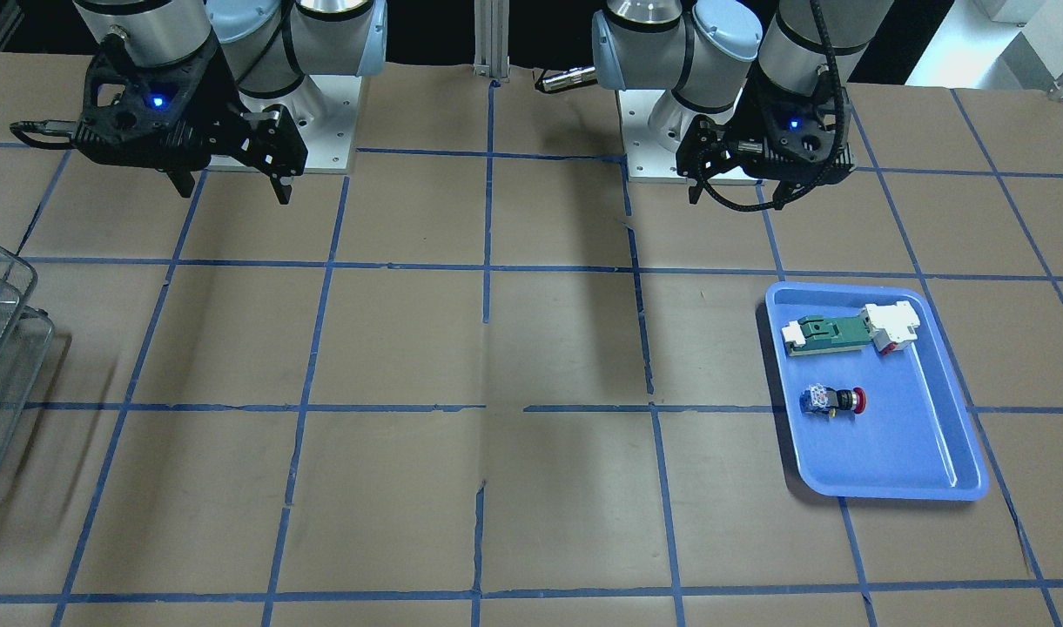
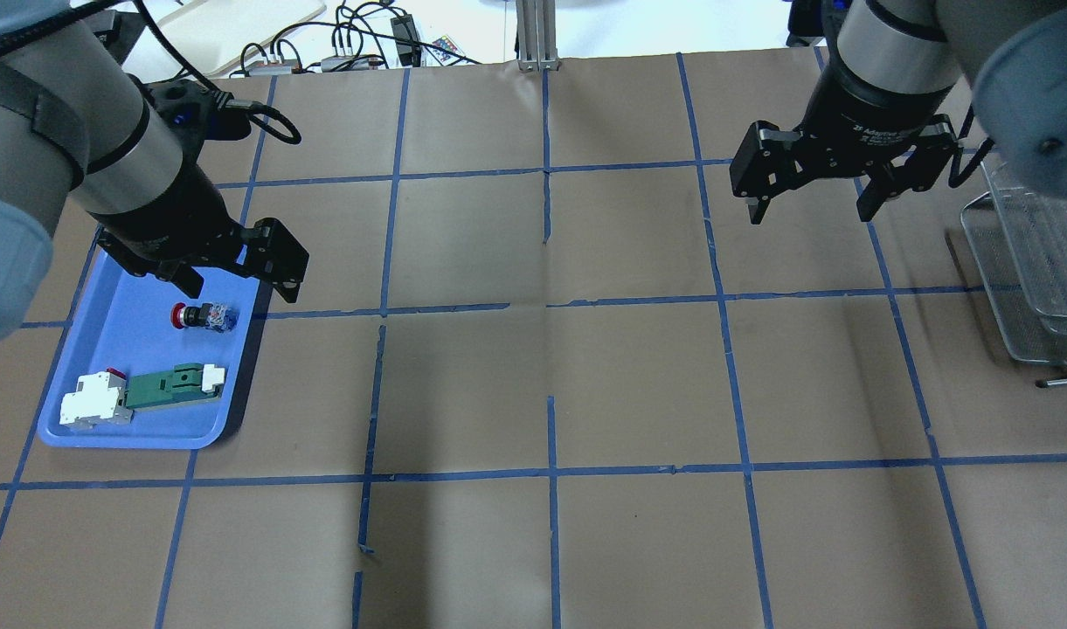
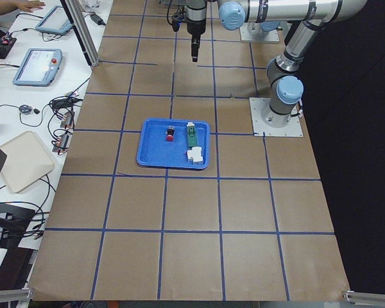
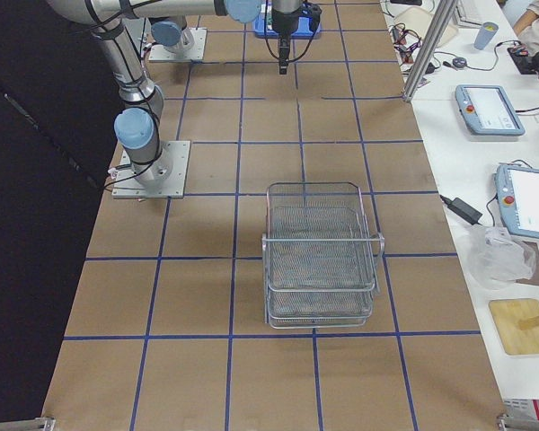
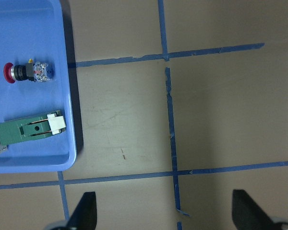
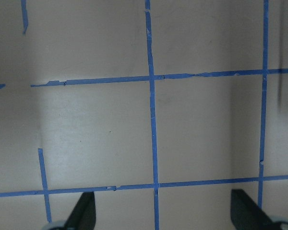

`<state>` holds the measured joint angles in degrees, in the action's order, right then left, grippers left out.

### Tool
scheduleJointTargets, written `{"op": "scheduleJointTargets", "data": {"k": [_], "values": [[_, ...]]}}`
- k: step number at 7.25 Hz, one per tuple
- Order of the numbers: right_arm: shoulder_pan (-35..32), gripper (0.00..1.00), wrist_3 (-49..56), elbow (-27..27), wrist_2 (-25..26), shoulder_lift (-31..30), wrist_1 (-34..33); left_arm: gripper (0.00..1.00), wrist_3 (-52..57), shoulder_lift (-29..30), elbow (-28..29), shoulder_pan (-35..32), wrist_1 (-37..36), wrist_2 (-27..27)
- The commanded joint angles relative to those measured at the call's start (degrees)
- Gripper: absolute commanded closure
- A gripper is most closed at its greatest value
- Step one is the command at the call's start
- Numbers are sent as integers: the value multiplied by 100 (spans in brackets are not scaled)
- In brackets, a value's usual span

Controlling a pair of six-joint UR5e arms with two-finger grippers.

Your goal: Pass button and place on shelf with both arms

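The button, with a red cap, black body and blue-white block, lies on its side in the blue tray. It also shows in the overhead view and the left wrist view. My left gripper is open and empty. It hovers just to the right of the tray. The silver wire-mesh shelf stands at the table's right end and shows whole in the exterior right view. My right gripper is open and empty, raised over bare table to the left of the shelf.
A green-and-white part and a white breaker lie in the tray near the button. The table is brown paper with a blue tape grid. Cables and tablets lie beyond the table's far edge.
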<state>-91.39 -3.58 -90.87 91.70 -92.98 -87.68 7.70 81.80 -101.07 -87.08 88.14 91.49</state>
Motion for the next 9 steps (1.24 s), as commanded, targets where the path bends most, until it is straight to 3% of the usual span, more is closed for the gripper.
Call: {"op": "scheduleJointTargets", "data": {"k": [1, 9], "values": [[7, 0, 24, -1, 50, -36, 40, 0, 3, -6, -9, -2, 1, 0], [16, 0, -2, -1, -38, -89, 14, 0, 12, 29, -9, 7, -16, -8]]}}
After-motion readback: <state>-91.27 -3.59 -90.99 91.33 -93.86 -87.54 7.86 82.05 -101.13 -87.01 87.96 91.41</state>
